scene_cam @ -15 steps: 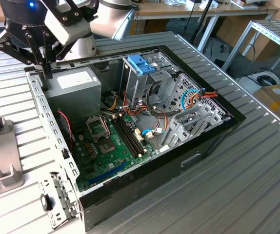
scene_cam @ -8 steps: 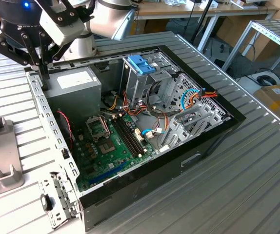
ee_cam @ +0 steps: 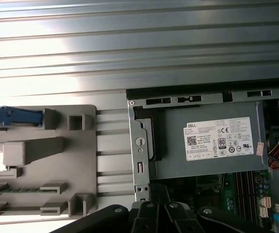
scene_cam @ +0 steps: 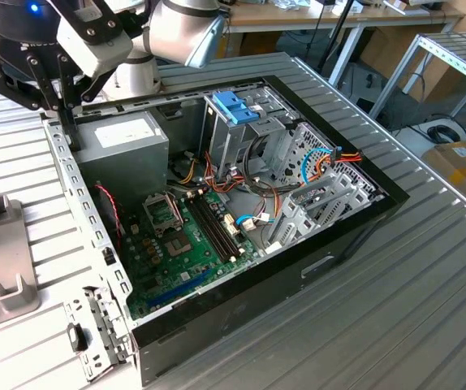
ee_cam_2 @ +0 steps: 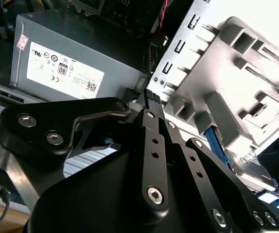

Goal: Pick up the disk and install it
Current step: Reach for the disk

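While the arm hangs over the rear corner of the open computer case (scene_cam: 257, 284), I log the gripper (scene_cam: 62, 104) at the exterior view's upper left, just above the case's perforated rear edge and beside the power supply (scene_cam: 123, 142). How far it is open I cannot tell from any view, and I see nothing held in it.

The disk (ee_cam_2: 249, 167) stands on edge in a slot of the grey fixture (ee_cam_2: 236, 58), outside the case on the ribbed metal table (scene_cam: 395, 309), apart from the gripper. In the second wrist view its bare metal face shows, with the light blue bracket (ee_cam_2: 216, 143) along one edge. In the first wrist view that bracket (ee_cam: 13, 116) lies at the fixture's end away from the case.

Print: the power supply carries a white label (ee_cam: 219, 140) with rows of small text, round approval marks and a square code, plus a small pink sticker (ee_cam: 260, 146) at one corner. Writing on the disk is too small for me to read.

A bare blue caddy handle (scene_cam: 237, 107) sits atop the drive cage. The green motherboard (scene_cam: 184, 240) lies on the case floor.
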`<state>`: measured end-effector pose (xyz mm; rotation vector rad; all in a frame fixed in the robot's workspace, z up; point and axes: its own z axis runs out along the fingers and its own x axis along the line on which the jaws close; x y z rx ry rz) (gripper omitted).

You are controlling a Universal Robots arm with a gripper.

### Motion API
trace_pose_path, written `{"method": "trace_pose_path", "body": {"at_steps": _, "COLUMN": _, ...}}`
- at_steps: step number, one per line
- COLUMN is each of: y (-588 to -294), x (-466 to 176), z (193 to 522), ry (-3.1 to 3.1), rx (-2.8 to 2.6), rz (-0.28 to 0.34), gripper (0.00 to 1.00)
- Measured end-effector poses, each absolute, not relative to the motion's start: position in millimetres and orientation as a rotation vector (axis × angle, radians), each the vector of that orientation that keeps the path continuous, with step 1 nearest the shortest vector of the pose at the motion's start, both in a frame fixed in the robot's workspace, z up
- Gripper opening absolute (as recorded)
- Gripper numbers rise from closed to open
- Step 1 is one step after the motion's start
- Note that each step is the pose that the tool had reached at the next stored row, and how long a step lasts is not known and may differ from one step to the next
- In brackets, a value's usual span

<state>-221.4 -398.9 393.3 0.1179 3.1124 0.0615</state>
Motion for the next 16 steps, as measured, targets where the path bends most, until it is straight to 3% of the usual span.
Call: {"method": "trace_pose_path", "body": {"at_steps": 16, "y": -398.9, "x": -234.6, "z": 393.3, "ry": 3.112, "rx": 0.118, "rz": 0.061, "gripper": 0.10}}
